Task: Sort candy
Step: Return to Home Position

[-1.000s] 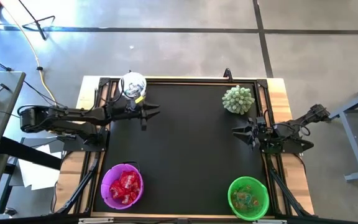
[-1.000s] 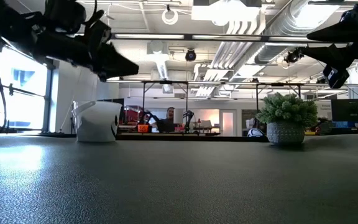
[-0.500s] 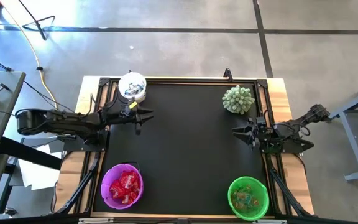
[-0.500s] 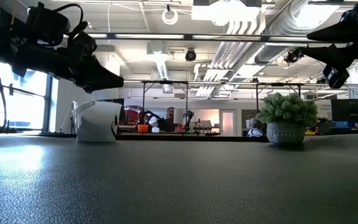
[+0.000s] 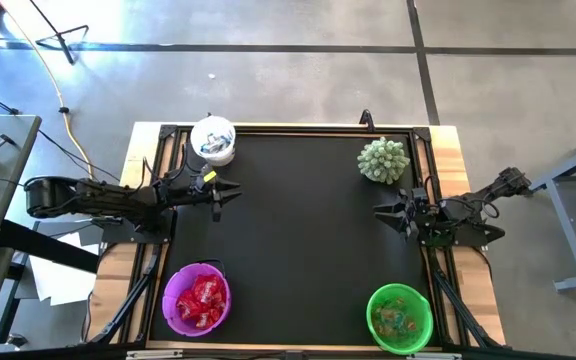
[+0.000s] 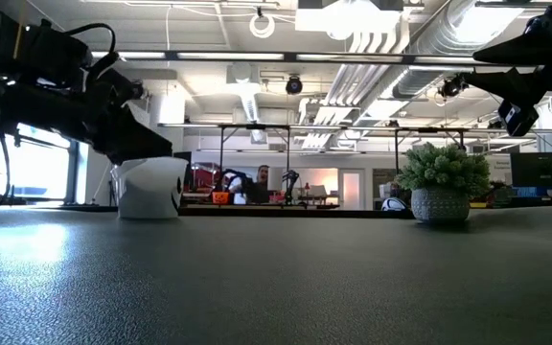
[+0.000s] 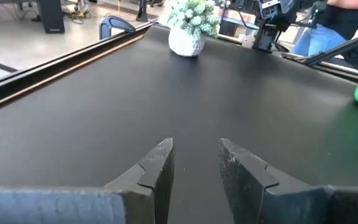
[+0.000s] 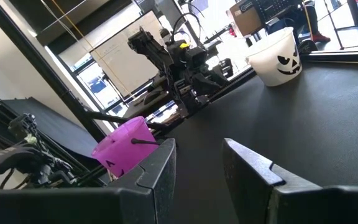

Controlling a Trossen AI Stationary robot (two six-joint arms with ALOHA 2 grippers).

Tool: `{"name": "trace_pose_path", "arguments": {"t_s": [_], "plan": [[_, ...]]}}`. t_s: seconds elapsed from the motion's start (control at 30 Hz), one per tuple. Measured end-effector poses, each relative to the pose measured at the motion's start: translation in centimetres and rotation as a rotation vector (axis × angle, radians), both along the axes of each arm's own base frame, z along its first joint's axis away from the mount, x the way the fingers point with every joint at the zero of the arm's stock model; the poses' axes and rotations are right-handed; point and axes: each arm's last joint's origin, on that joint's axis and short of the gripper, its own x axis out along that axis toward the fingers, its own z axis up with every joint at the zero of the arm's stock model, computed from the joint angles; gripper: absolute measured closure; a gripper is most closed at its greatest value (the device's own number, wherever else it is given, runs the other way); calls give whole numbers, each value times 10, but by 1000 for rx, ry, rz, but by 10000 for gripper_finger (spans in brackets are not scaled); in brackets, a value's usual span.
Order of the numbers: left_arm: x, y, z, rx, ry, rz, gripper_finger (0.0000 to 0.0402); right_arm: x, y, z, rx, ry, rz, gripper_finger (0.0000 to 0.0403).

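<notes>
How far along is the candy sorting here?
Done, it seems: red candy sits in the purple bucket, mixed pieces lie in the green bucket, some in the white bucket; no loose candy shows on the black mat. In hand: nothing; left gripper and right gripper are open, empty, near the mat's sides. Left: apparently only parking the arms.
</notes>
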Motion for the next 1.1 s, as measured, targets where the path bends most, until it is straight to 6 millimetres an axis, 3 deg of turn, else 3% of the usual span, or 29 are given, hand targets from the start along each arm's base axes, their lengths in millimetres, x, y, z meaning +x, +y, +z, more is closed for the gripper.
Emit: {"name": "trace_pose_path", "arguments": {"t_s": [0.37,0.63,1.1], "plan": [[0,0,-1,-16,9,1,289,0,0,0,0,0,-2,276],[-10,-3,-5,-12,113,19,289,0,0,0,0,0,-1,276],[-34,-10,24,141,-52,69,289,0,0,0,0,0,1,276]]}}
